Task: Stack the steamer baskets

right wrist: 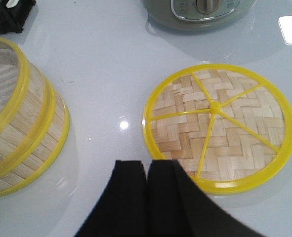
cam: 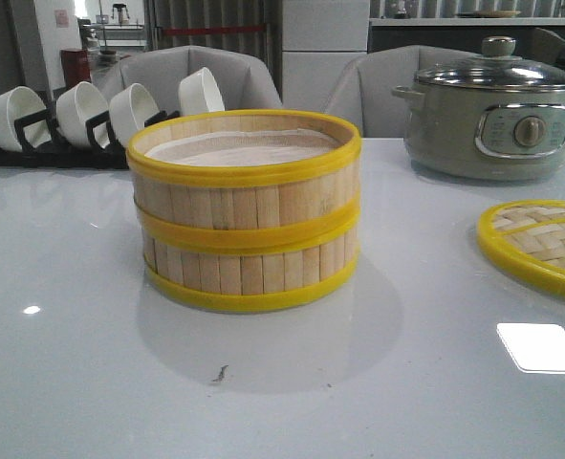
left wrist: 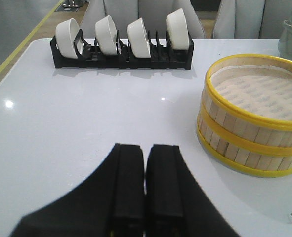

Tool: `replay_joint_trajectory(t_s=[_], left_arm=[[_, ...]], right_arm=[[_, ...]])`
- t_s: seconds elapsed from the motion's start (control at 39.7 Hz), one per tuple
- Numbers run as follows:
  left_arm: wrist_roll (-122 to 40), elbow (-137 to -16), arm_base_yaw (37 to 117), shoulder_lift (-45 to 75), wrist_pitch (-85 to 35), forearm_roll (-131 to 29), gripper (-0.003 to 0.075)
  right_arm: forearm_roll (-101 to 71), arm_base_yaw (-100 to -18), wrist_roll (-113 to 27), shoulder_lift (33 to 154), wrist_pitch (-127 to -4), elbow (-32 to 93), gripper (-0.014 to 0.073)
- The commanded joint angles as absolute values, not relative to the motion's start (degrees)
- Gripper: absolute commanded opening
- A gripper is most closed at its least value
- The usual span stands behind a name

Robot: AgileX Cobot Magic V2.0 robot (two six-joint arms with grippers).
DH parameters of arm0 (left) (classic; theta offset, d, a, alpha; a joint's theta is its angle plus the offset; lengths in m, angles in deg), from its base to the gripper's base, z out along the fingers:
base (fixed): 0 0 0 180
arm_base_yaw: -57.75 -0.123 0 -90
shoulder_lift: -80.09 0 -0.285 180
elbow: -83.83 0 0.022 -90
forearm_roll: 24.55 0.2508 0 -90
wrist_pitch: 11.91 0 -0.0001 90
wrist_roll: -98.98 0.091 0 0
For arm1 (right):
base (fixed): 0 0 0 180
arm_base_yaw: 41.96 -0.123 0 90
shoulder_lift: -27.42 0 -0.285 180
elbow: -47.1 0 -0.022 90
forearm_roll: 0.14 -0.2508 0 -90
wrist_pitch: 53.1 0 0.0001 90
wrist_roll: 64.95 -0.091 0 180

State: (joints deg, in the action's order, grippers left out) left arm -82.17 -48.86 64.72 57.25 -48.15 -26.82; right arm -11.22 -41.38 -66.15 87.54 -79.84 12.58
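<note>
Item: steamer baskets (cam: 245,212), stacked one on the other, mid-table (cam: 72,382); woven lid (right wrist: 216,125) lies flat toward its right edge. I see my left gripper (left wrist: 145,165) and right gripper (right wrist: 147,180) clenched, grasping nothing

Counting the things on the surface (cam: 91,382)

Two steamer baskets (cam: 245,210), one on top of the other; one flat woven lid (right wrist: 218,126) with a yellow rim; four white bowls (left wrist: 122,34) standing in one black rack (left wrist: 121,57); one grey-green cooking pot (cam: 493,120) with one glass lid; two black pincers, one in each wrist view.
</note>
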Motion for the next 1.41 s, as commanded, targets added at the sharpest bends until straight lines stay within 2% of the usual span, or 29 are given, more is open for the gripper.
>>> replay_joint_trajectory(t_s=[0.0, 0.43, 0.55, 0.76, 0.93, 1.39], left_arm=[[-82.5, -50.5, 65.1, 56.6, -43.1, -27.1, 0.0085], [-82.5, -50.5, 65.1, 56.6, -43.1, -27.1, 0.0085], [-82.5, -50.5, 65.1, 56.6, -43.1, -27.1, 0.0085], [-82.5, -50.5, 65.1, 56.6, -43.1, -27.1, 0.0085], [-82.5, -50.5, 65.1, 56.6, -43.1, -27.1, 0.0085], [-82.5, -50.5, 65.1, 56.6, -43.1, -27.1, 0.0085]], right_arm=[[-11.3, -41.3, -65.8, 87.2, -75.4, 14.6, 0.0039], [-11.3, -41.3, -64.9, 88.0, -87.0, 14.6, 0.005], [-11.3, -41.3, -60.5, 88.0, -89.0, 14.6, 0.0083], [-11.3, -41.3, -58.3, 88.9, -89.3, 14.8, 0.0183], [-11.2, -41.2, -58.3, 96.5, -89.3, 19.0, 0.0192], [-7.1, -40.4, -58.3, 120.1, -97.8, 42.7, 0.0195]])
